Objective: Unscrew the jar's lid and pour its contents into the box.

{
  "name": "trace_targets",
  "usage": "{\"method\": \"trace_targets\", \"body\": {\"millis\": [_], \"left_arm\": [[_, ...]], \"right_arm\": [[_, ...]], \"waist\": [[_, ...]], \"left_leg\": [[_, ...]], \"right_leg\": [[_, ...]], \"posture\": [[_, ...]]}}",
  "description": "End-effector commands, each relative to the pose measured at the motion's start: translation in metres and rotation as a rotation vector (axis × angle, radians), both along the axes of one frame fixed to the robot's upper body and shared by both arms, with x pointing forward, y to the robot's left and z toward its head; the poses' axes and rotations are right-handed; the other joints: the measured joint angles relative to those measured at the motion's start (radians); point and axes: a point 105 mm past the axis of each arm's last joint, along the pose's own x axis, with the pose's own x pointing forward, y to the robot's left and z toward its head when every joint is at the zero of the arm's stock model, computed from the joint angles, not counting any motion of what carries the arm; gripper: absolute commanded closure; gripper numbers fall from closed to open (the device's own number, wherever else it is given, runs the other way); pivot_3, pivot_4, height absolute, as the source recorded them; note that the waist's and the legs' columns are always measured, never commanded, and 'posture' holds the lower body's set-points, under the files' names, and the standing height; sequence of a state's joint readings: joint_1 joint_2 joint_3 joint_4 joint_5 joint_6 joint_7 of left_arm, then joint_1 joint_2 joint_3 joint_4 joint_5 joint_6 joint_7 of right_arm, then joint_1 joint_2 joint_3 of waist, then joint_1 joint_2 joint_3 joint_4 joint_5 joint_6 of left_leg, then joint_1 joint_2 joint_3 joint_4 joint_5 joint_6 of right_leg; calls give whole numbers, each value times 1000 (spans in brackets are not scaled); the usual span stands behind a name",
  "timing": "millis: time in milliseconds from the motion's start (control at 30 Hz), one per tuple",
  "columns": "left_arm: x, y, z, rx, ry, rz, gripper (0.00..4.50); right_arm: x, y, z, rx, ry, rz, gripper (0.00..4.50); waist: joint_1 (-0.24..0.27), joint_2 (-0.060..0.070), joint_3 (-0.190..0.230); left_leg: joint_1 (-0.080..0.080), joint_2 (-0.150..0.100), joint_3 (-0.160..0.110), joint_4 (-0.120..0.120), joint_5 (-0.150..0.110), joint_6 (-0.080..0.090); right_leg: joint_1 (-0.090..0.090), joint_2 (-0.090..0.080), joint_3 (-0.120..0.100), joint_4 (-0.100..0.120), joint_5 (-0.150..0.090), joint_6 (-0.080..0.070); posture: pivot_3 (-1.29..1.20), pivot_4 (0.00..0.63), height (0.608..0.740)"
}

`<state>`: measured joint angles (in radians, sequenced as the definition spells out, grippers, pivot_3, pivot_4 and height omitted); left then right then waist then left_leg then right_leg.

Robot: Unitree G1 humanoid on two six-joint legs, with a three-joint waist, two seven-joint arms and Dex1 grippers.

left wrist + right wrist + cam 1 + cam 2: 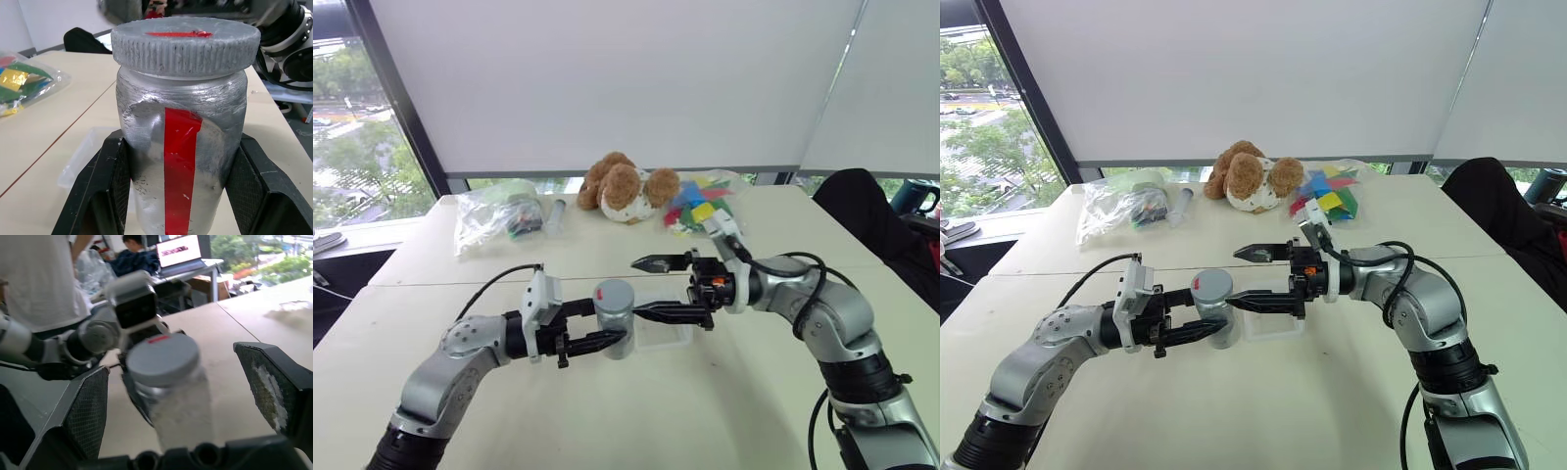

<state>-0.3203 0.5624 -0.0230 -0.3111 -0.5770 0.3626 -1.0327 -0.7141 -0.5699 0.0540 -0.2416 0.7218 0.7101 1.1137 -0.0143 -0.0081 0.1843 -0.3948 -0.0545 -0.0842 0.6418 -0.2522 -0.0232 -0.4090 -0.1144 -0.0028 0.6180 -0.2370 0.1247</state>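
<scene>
Gripping the jar [616,328] by its foil-wrapped body, the left gripper [597,328] holds it upright above the bench's middle, just beside the box [663,331]. The right gripper [651,286] gapes wide beside the lid [186,44] (ribbed, so likely grippable; the jar looks light and dentable).

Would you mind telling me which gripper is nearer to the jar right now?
The left. The left gripper is clamped around the jar, holding it upright. The right gripper stands open beside the lid, not touching it.

Soft window daylight, blurred right-wrist foreground
</scene>
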Motion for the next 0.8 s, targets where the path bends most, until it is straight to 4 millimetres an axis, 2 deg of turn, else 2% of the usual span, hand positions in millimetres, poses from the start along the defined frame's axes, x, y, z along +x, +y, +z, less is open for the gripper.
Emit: {"method": "trace_targets", "body": {"millis": [33,433,567,600,800], "left_arm": [[-5,-5,9,-15,-52,-25,2465],[-4,-9,10,-23,-54,-34,2465],[-6,-10,9,-24,-52,-34,2465],[-6,-9,8,-23,-51,-32,2465],[-7,-6,6,-15,-43,-21,2465]], "right_arm": [[-7,13,15,13,-67,23,69],[-1,37,1,-24,-75,47,69],[-3,40,6,9,-80,75,1920],[-5,40,8,24,-78,85,2185],[-18,34,27,157,28,164,2166]], "waist": [[2,0,0],[2,0,0],[2,0,0],[2,0,0],[2,0,0]], "left_leg": [[0,0,0,0,0,0],[0,0,0,0,0,0],[0,0,0,0,0,0],[0,0,0,0,0,0],[0,0,0,0,0,0]], "right_leg": [[0,0,0,0,0,0],[0,0,0,0,0,0],[0,0,0,0,0,0],[0,0,0,0,0,0],[0,0,0,0,0,0]], "posture": [[0,150,740],[0,150,740],[0,150,740],[0,150,740],[0,150,740]]}}
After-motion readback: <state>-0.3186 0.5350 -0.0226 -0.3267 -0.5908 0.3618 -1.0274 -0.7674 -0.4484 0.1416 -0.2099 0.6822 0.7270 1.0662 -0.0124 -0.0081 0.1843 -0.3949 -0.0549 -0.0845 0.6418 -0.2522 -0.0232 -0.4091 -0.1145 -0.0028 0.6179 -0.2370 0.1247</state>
